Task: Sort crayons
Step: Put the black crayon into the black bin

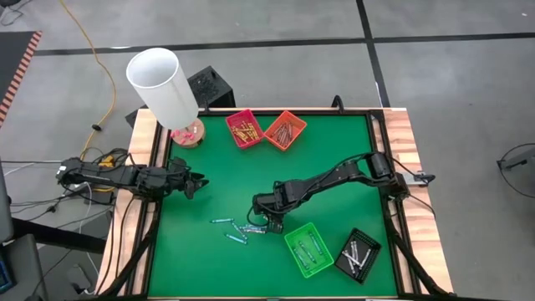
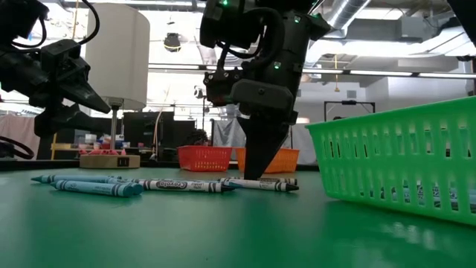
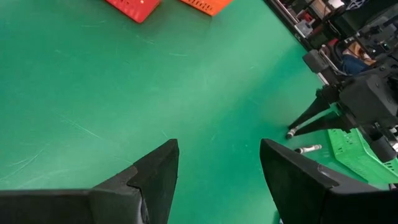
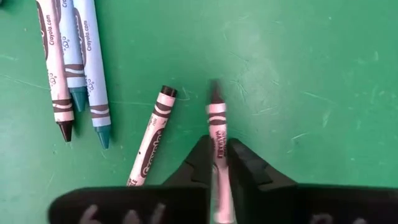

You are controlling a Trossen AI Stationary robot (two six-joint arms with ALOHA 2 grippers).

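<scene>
The right gripper (image 4: 219, 163) is down at the mat, its fingers pinched on a grey-white crayon (image 4: 217, 127) that lies flat between the tips, one end sticking out ahead of them. This looks like the grasp step of one sort: the crayon is clamped but, in the low view, not yet lifted off the mat.

Just beside it lies a second grey-white crayon (image 4: 152, 140), tilted and close to the fingers without touching them. A little farther on that side is a tight cluster of crayons (image 4: 74, 56), two teal and one with a dark tip, side by side.

The next move calls for a straight lift, so the neighbour is not dragged along, then a carry to the tray for this colour. Judging by what they hold, that is probably the black tray (image 1: 358, 254), which lies past the green basket (image 1: 308, 249). The basket stands close by the gripper, and its wall is what stands in the way of a low sweep; the carry needs height.

Well beyond the gripper, across the green mat (image 1: 217, 176), sit the red tray (image 1: 244, 128) and orange tray (image 1: 285, 130), touching each other.

The left gripper (image 3: 214, 171) waits at the mat's left side edge, fingers spread and empty.
</scene>
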